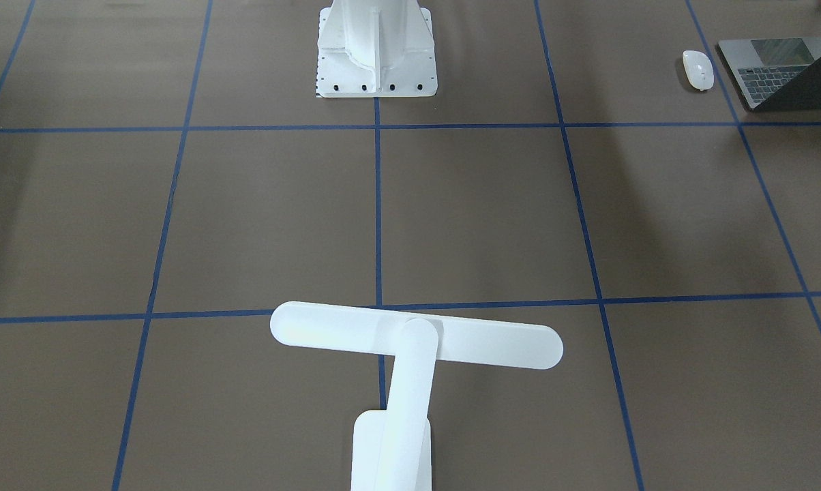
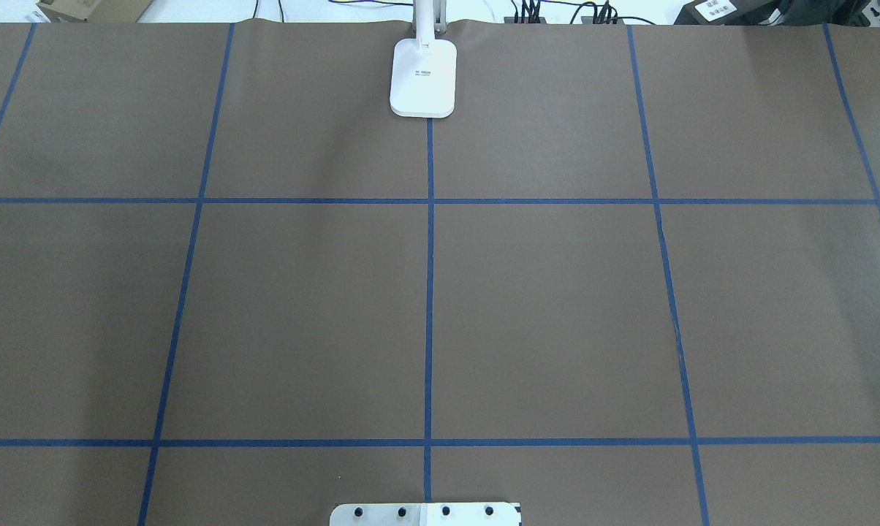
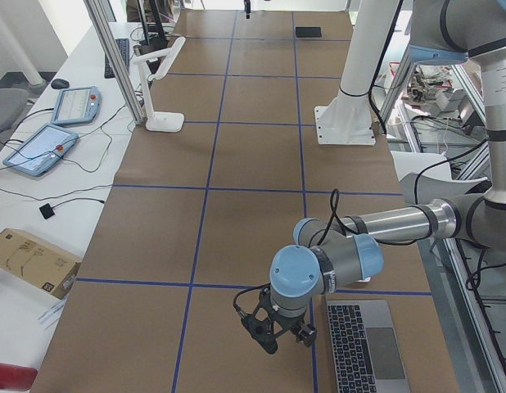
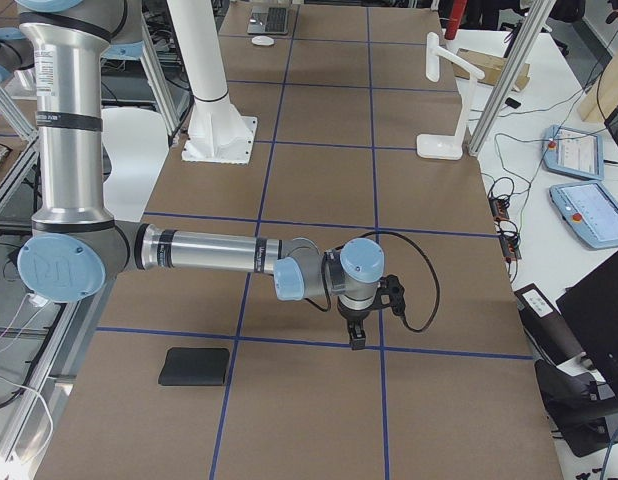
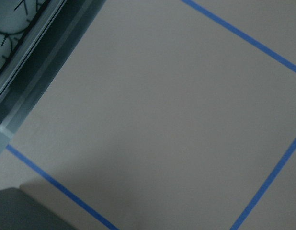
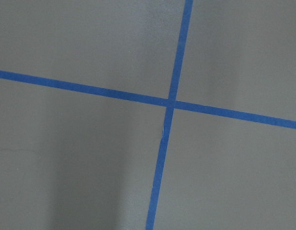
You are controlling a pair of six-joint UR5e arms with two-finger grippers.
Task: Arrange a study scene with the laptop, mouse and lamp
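The laptop (image 1: 768,71) lies open at the table's end on my left side, and the exterior left view (image 3: 363,348) shows its keyboard and trackpad. The white mouse (image 1: 697,69) lies just beside it. The white lamp (image 1: 416,344) stands upright at the middle of the far edge; its base shows in the overhead view (image 2: 423,77). My left gripper (image 3: 286,336) hangs high over the table beside the laptop. My right gripper (image 4: 356,338) hangs low over a tape crossing, far from all three. Both grippers are open, and both wrist views show only table.
The white arm pedestal (image 1: 376,48) with its bolted plate stands at the near middle. A flat black mat (image 4: 194,366) lies at the table's end on my right side. Blue tape lines (image 2: 429,292) grid the brown table. Tablets and cables (image 3: 40,147) lie beyond the far edge.
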